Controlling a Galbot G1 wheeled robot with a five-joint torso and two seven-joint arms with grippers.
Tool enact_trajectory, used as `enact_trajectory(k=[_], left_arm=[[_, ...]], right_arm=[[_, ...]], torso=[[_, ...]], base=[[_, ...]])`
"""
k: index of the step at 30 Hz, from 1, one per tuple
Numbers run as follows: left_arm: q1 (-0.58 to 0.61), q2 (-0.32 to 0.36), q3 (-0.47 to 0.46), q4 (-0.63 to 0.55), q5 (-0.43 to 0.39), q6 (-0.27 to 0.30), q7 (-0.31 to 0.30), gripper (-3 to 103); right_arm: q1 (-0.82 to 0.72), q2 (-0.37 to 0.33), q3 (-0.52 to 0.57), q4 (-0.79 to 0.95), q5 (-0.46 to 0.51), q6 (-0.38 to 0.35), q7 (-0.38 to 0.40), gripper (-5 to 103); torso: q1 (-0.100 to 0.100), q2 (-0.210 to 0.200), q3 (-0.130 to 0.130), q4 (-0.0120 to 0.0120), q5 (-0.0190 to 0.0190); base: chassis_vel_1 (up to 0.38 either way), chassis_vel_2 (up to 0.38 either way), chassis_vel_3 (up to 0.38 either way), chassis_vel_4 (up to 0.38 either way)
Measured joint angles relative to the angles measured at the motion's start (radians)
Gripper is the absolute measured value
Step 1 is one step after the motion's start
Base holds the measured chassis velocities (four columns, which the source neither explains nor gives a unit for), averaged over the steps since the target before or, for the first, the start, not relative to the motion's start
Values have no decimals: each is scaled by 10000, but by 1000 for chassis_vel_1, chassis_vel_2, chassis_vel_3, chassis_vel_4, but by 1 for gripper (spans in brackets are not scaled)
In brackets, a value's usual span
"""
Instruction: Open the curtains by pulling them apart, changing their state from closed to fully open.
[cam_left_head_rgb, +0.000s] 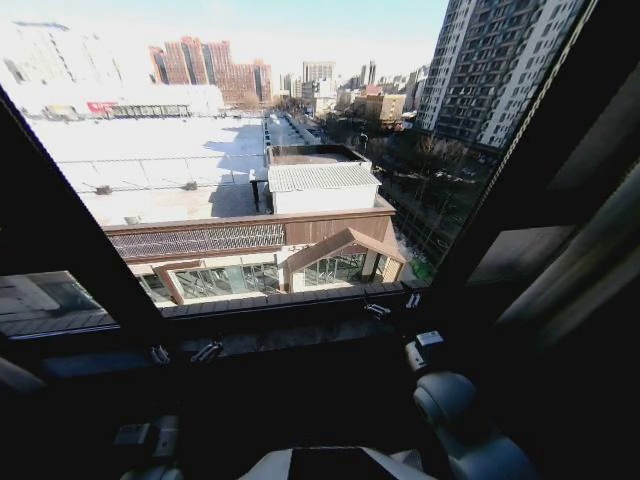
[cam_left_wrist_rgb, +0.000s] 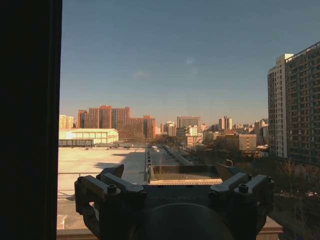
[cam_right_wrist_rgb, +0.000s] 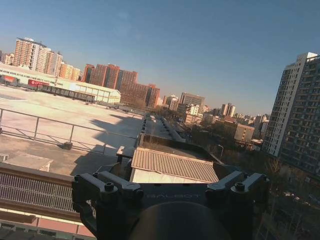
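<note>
Window (cam_left_head_rgb: 250, 200) showed clear city view; curtain (cam_left_head_rgb: 590, 260) bunched at right edge, apparently pulled aside. Task looked about done; next move: check full opening. Both arms low before sill. Left tool (cam_left_wrist_rgb: 170, 172) released, empty. Right tool (cam_right_wrist_rgb: 167, 175) released, empty.

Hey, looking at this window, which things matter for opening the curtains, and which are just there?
Part of the job:
- curtains, seemingly the gathered folds at the window's right edge
- left tool, open and empty, facing the glass
- right tool, open and empty, facing the glass

Just there:
- window frame
- buildings outside
</note>
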Motion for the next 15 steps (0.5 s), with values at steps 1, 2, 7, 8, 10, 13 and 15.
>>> enact_trajectory(k=[1, 2, 7, 8, 10, 13, 15], left_arm=[[-4, 0, 8, 0, 1, -1, -1, 100], [-6, 0, 15, 0, 2, -1, -1, 100], [-15, -1, 19, 23, 7, -27, -4, 100], [-14, -1, 18, 38, 9, -63, -5, 100], [-3, -3, 18, 52, 12, -89, -7, 100], [2, -3, 12, 65, 15, -106, -7, 100], [-1, -3, 9, 78, 23, -124, -8, 100]], right_arm=[[-1, 0, 1, -1, 2, -1, 0, 100], [-8, -1, 1, -1, 4, -1, 1, 100], [-52, -7, 22, -3, 5, -1, 6, 100], [-71, -11, 25, 0, 6, -1, 9, 100], [-80, -13, 26, 12, 6, -1, 10, 100], [-88, -2, 24, 36, 5, -2, 15, 100], [-91, 19, 15, 48, -6, -3, 16, 100]], torso=[[0, 0, 0, -1, 0], [0, 0, 0, -1, 0], [0, 0, 0, -1, 0], [0, 0, -1, -3, 0], [0, 0, 0, 1, 1], [1, 0, 0, -1, 0], [0, 0, -1, 0, -1]], base=[[357, 372, -364, -377], [357, 351, -354, -377], [358, 344, -360, -344], [335, 359, -338, -348], [335, 358, -352, -353], [370, 354, -369, -327], [362, 352, -373, -359]])
